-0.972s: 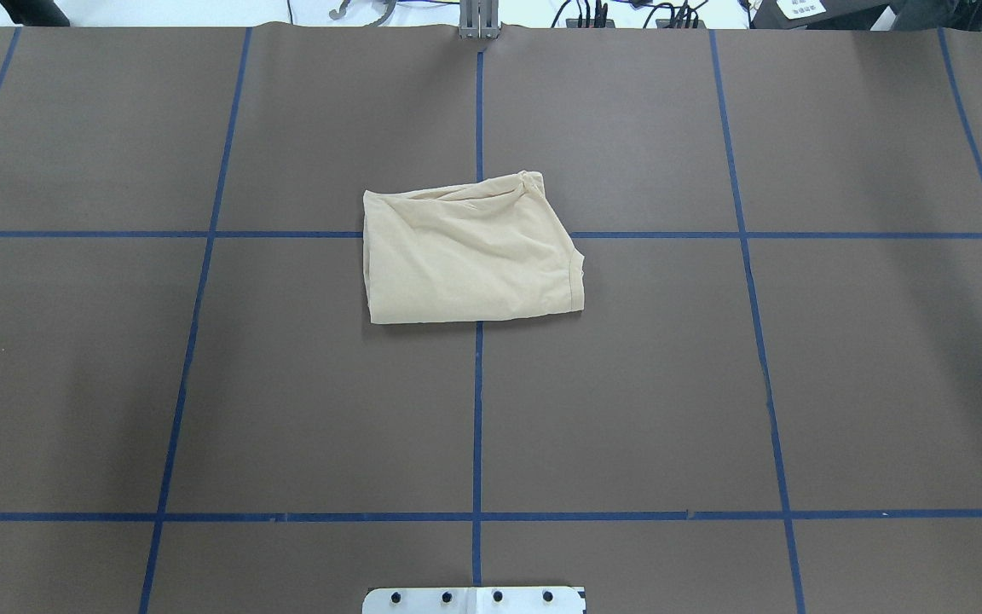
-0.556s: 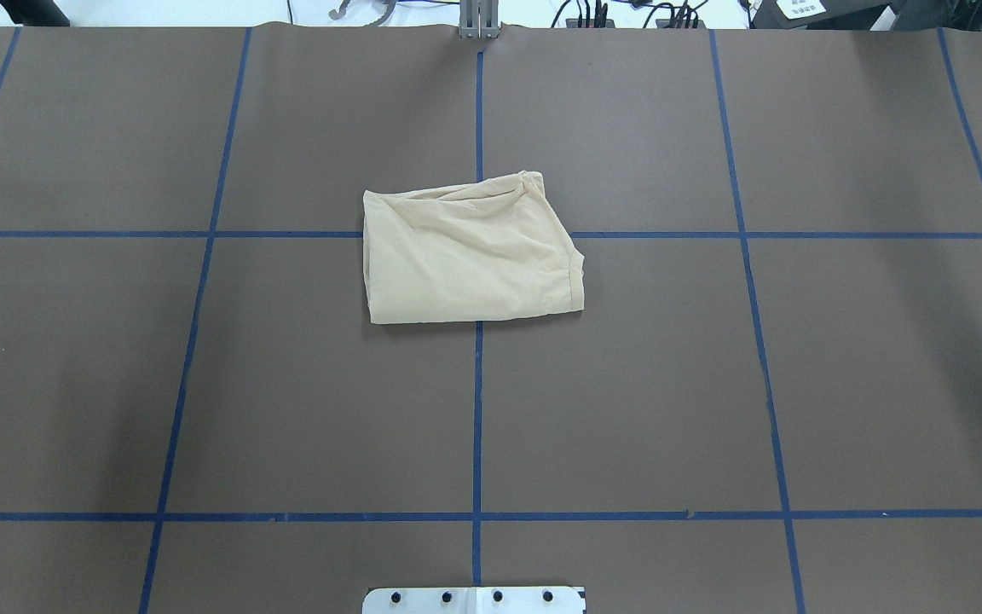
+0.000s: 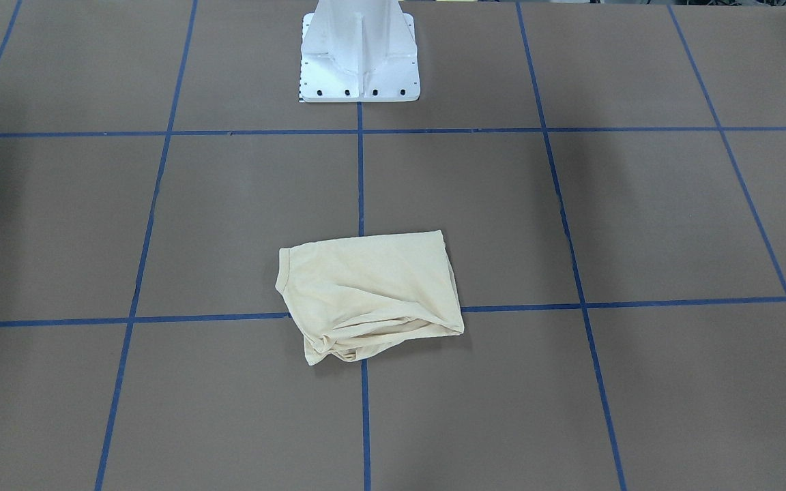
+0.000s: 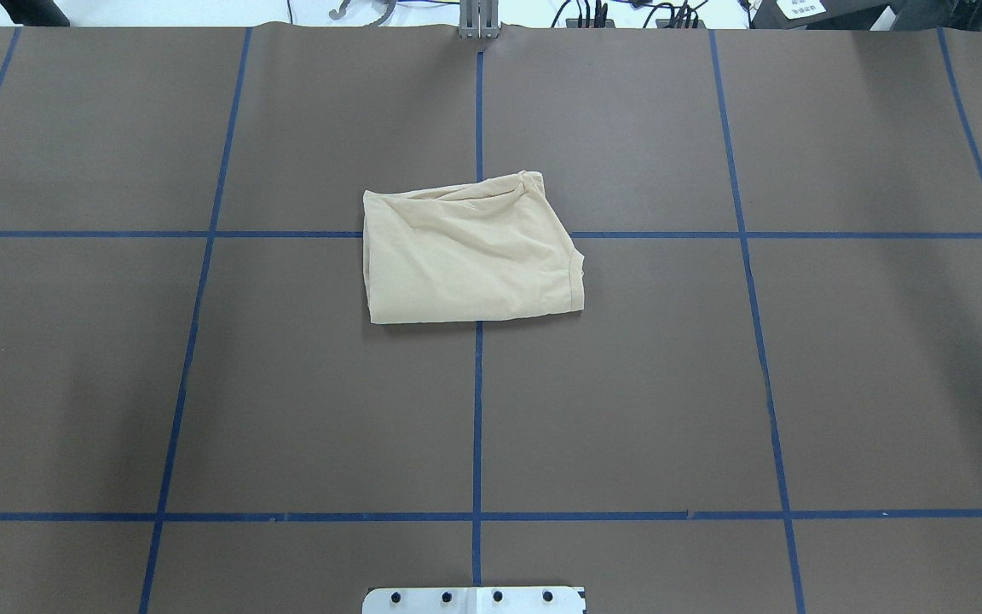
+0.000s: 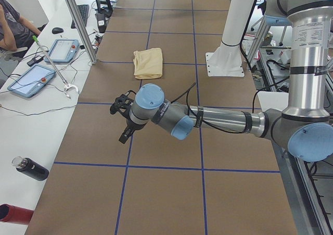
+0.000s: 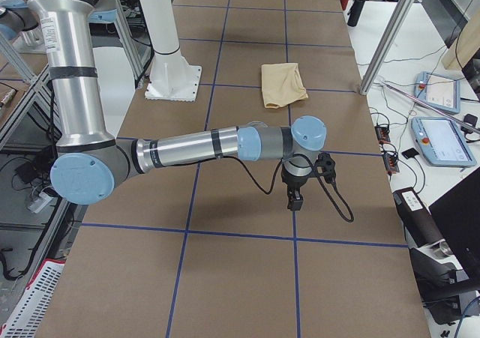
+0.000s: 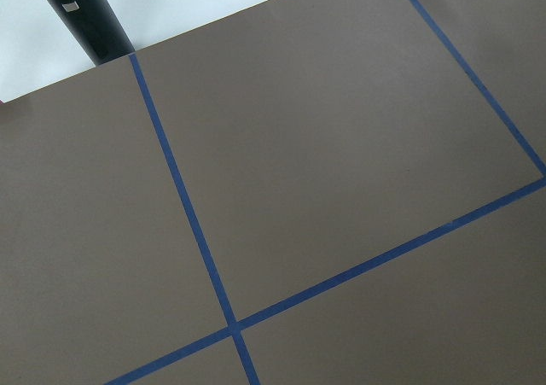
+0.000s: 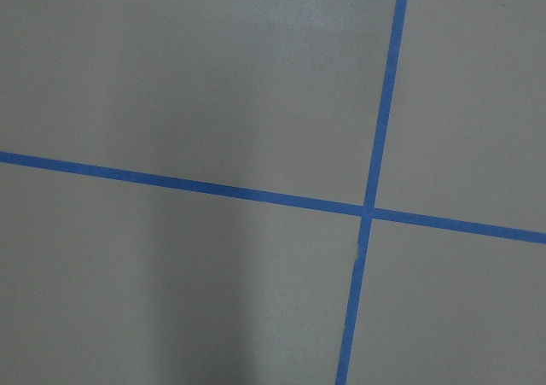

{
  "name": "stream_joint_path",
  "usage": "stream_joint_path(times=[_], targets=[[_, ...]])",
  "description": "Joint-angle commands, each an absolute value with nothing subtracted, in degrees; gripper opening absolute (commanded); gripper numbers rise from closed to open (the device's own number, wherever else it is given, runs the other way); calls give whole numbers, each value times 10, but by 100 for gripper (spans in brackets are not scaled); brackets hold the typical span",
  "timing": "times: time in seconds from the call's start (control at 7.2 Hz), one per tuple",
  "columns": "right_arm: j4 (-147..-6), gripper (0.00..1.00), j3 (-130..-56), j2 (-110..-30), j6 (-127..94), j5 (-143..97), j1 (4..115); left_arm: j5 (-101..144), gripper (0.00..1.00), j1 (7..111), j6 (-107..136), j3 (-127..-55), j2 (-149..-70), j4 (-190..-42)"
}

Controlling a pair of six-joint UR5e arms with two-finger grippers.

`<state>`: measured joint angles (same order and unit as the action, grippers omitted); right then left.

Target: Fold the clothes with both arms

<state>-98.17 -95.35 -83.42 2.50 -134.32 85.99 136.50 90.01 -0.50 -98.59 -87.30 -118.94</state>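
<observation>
The cream-yellow T-shirt (image 4: 470, 256) lies folded into a small rough rectangle at the table's middle, its print and label hidden. It also shows in the front-facing view (image 3: 369, 293), the left view (image 5: 148, 62) and the right view (image 6: 283, 83). Neither arm touches it. My left gripper (image 5: 122, 126) hangs over bare table far out at the left end. My right gripper (image 6: 294, 198) hangs over bare table far out at the right end. Both show only in the side views, so I cannot tell whether they are open or shut.
The white pedestal base (image 3: 359, 48) stands at the near middle edge. A black bottle (image 7: 85, 18) stands off the mat by the left end. Control pendants (image 5: 31, 81) and a seated person (image 5: 13, 29) are beside the table's far side.
</observation>
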Motion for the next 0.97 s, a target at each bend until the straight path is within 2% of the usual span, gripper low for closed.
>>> stream_joint_path(times=[0.0,0.42,0.83], targets=[[-982,100,-953,-837,22,-1344,859,1355,100,890,-7,-986,-888,-1173],[-982,100,-953,-844,25,-1346,858,1246,100,872,-8,-994,-916,-998],[-982,100,-953,-844,21,-1345,852,1321,100,873,-7,-995,-904,-960]])
